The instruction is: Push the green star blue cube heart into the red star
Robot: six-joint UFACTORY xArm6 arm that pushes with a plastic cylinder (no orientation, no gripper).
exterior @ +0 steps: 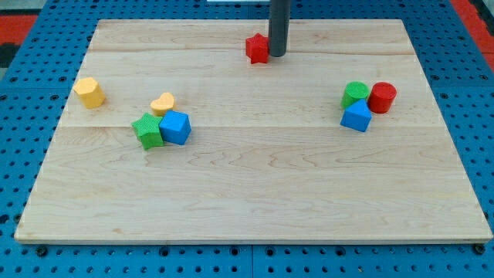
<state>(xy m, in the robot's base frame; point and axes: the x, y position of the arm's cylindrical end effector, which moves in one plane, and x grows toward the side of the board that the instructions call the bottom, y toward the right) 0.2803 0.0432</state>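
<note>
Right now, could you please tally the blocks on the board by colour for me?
Red: 2, the red star and red cylinder
Yellow: 2, the yellow heart and yellow hexagon
Green: 2, the green star and green cylinder
Blue: 2, the blue cube and blue block
Total: 8

Rod upright, entering from view's top; my tip [277,55] down on board near top edge.

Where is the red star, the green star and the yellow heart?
red star [257,49]: camera view, middle of its top face.
green star [147,129]: camera view, centre of its top.
yellow heart [162,103]: camera view, middle of its top.
</note>
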